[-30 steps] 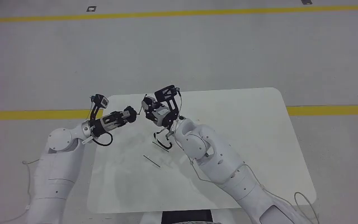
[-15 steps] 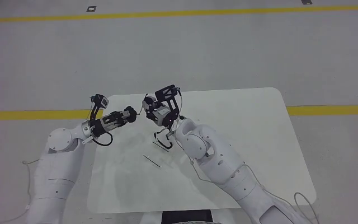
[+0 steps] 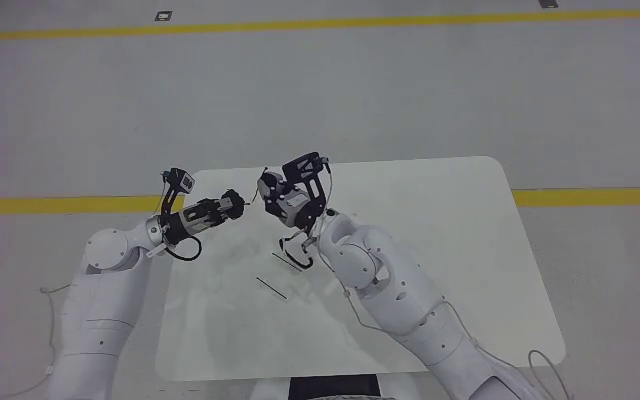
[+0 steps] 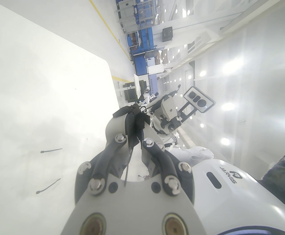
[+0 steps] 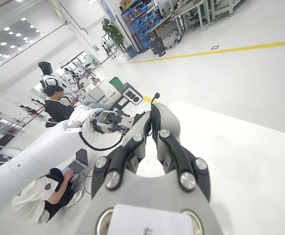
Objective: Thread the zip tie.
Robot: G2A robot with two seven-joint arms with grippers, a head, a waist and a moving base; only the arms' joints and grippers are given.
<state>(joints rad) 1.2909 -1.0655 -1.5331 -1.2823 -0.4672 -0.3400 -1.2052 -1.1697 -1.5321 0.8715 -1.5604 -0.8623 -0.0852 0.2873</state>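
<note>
White table [image 3: 450, 230], rounded corners, on grey floor [image 3: 300, 90] crossed by yellow line [image 3: 400, 20]; shelves of blue bins [image 5: 142, 20] far behind. My right gripper [image 5: 151, 112] clenched on zip tie [image 5: 157, 95], head poking just past fingertips. Left gripper [image 4: 134, 111] close opposite, pinching black strap [image 4: 128, 164]. Can't tell if strap is same tie: meeting point masked by pads. Loose tie [image 4: 51, 150] and second loose tie [image 4: 47, 186] on table below, well apart from both grippers.
</note>
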